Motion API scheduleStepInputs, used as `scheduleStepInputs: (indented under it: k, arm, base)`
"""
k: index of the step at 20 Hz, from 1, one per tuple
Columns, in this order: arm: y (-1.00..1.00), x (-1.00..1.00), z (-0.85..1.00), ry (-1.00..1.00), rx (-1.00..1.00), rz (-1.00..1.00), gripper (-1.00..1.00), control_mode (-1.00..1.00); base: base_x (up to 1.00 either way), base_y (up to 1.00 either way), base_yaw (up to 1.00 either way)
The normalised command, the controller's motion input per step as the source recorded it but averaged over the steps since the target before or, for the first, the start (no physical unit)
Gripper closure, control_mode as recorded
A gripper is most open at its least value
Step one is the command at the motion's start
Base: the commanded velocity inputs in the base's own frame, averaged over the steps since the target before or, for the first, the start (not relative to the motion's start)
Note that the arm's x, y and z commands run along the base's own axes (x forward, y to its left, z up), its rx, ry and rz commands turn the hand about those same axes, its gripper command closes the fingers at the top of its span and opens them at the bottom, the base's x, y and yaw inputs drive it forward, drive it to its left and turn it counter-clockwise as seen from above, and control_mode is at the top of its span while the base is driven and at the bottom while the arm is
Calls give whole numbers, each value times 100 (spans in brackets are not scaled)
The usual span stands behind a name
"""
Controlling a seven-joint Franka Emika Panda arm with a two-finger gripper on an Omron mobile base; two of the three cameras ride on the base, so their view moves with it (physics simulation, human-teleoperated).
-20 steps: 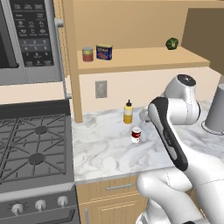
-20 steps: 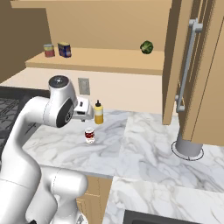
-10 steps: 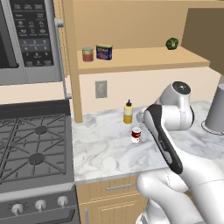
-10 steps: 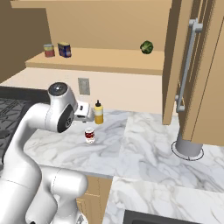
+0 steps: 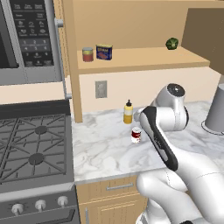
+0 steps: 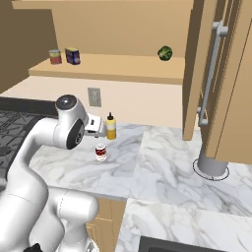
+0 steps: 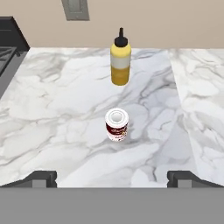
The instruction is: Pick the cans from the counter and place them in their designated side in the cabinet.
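A short round red-and-white can stands upright on the marble counter, just ahead of my gripper and centred between its fingertips. The jaws are open wide and hold nothing. This can sits just below my hand in the base views. A dark blue boxy tin stands near the left end of the cabinet shelf, whose brown door hangs open.
A yellow squeeze bottle stands close behind the can by the wall. A red can with a yellow-green band and a green round item are on the shelf. Gas stove left, grey cylinder right.
The arm's elbow has sunk a little and shifted slightly toward the can. The can and the bottle have not moved, and the jaws stay open.
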Motion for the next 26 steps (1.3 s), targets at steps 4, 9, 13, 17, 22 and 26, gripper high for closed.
scheduleStepInputs:
  k: [4,9,13,17,22,26]
  arm:
    - [0,12,-4,5,0,-2,-100,-100]
    - [0,15,-10,7,0,-2,-100,-100]
    - [0,17,-14,6,0,-2,-100,-100]
    - [0,20,-19,3,0,-1,-100,-100]
    - [0,22,-19,0,0,-1,-100,-100]
    - [0,21,-19,0,0,-1,-100,-100]
  base:
    - [0,0,0]
    - [0,0,0]
    - [0,0,0]
    - [0,0,0]
    - [0,0,0]
    - [0,0,0]
